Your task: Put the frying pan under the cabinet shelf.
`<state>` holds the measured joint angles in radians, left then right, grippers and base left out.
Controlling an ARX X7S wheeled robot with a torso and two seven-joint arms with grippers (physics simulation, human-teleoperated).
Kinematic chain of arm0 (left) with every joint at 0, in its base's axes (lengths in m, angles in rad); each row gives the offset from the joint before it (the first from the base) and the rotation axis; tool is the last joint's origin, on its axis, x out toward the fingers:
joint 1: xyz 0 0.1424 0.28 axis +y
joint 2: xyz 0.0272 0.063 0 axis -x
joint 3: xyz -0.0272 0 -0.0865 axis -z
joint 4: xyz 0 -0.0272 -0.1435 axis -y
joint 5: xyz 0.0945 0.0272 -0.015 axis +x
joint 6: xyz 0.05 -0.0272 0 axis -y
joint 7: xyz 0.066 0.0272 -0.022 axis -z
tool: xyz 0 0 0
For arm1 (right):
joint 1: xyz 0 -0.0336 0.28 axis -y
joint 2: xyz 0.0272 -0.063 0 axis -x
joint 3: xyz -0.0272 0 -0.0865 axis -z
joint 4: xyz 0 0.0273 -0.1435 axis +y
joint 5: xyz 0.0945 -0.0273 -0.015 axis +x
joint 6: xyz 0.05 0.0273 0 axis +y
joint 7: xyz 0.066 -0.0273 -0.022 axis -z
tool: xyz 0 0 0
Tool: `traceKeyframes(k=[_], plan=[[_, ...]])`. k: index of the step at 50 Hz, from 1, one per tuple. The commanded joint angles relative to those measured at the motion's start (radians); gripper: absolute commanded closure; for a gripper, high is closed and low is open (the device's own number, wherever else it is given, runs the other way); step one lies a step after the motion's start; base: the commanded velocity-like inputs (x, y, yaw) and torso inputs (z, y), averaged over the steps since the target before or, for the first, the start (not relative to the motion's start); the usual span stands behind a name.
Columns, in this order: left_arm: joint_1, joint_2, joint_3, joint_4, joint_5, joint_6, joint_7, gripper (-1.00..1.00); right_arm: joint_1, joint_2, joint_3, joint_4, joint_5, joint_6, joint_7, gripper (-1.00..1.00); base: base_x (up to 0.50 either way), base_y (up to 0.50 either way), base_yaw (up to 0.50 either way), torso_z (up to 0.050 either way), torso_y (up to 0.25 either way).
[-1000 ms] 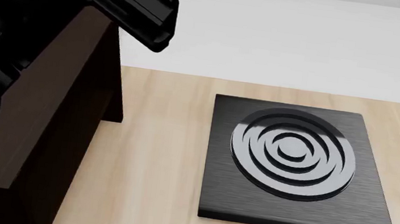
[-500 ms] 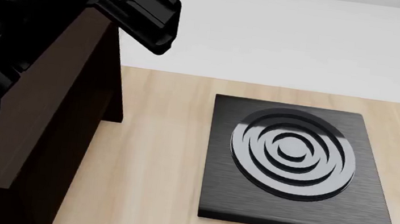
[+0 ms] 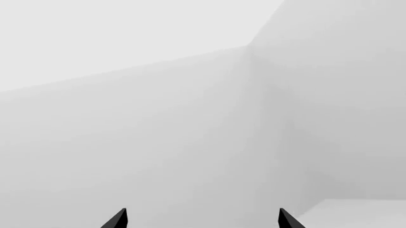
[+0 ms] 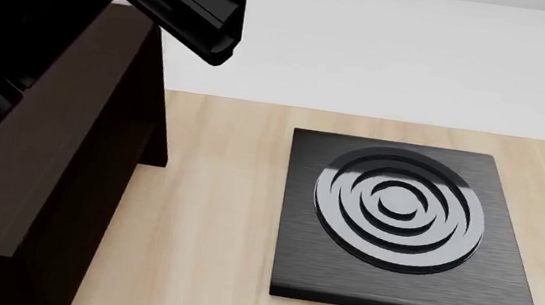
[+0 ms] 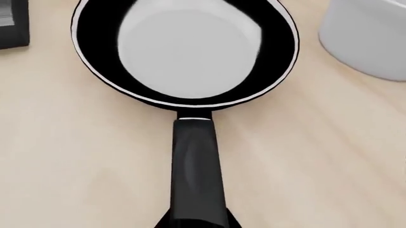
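Two arms are mine, and each is doing something different. My left gripper (image 3: 200, 221) is raised high beside the cabinet shelf (image 4: 54, 149), its two dark fingertips (image 3: 117, 219) spread apart with nothing between them, facing only pale blank wall in the left wrist view. In the head view that arm is a large black mass at ten o'clock, overlapping the tall dark brown cabinet. On the light wooden table (image 4: 212, 215), the square black stove plate (image 4: 404, 227) lies at three o'clock from the cabinet, well apart from it. The frying pan (image 5: 184, 52) appears only in the right wrist view: it rests flat on the table, its long black handle (image 5: 197, 171) running straight toward my right wrist camera. A white bowl (image 5: 368, 35) stands just beside the pan's rim. My right gripper's fingertips show at the bottom edge, closed on the handle. I judge I am at the grasping step, with the pan not yet carried. Next I need a lift and a low carry toward the cabinet.
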<state>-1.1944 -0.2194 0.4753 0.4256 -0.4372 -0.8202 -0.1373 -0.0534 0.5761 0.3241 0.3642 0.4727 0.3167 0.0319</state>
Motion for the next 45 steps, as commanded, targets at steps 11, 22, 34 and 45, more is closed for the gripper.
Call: traceKeyframes(k=[11, 22, 34, 45], plan=[[-0.057, -0.019, -0.026, 0.046, -0.030, -0.061, -0.017, -1.00, -0.130, 0.079, 0.090, -0.521, 0.105, 0.220, 0.124, 1.00, 0.00, 0.00, 0.00, 0.000, 0.000], [-0.089, -0.032, -0.047, 0.084, -0.058, -0.109, -0.025, -1.00, -0.171, 0.118, 0.155, -0.676, 0.155, 0.301, 0.166, 1.00, 0.00, 0.00, 0.00, 0.000, 0.001], [-0.102, -0.050, -0.065, 0.089, -0.067, -0.114, -0.025, -1.00, -0.156, 0.193, 0.195, -0.851, 0.230, 0.423, 0.214, 1.00, 0.00, 0.00, 0.00, 0.000, 0.001], [-0.099, -0.065, -0.083, 0.099, -0.078, -0.120, -0.030, -1.00, -0.138, 0.244, 0.215, -0.953, 0.291, 0.509, 0.245, 1.00, 0.00, 0.00, 0.00, 0.000, 0.002]])
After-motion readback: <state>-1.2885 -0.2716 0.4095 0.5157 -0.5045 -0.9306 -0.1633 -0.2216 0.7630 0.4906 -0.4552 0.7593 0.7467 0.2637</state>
